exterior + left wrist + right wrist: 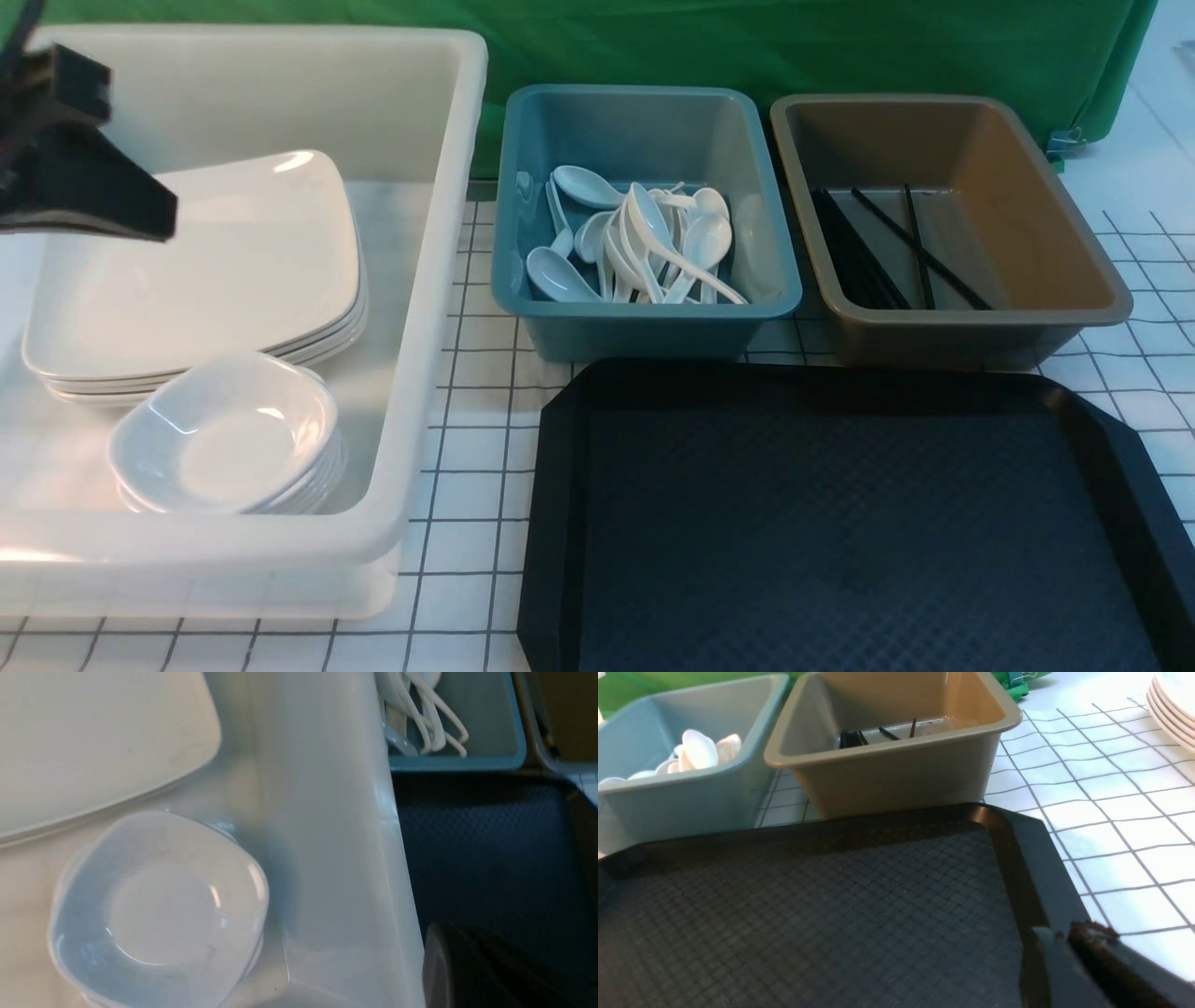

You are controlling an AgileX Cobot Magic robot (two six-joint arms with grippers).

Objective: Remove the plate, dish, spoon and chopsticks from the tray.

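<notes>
The black tray (840,523) lies bare in front of me, with nothing on its textured floor. A plate (205,261) tops a stack in the white tub, and a dish (229,434) tops a smaller stack in front of it. Spoons (644,243) are piled in the teal tub. Chopsticks (878,247) lie in the brown tub. My left gripper (163,219) hangs shut and empty above the plates; one of its fingers (439,961) shows by the tub's wall. My right gripper (1064,933) hovers at the tray's right rim, fingers nearly together, nothing visibly held.
The white tub (439,280) stands left of the tray. The teal tub (644,331) and brown tub (943,341) stand behind it, against a green cloth (840,47). Another stack of white plates (1174,714) sits on the checked tablecloth (1111,812) right of the tray.
</notes>
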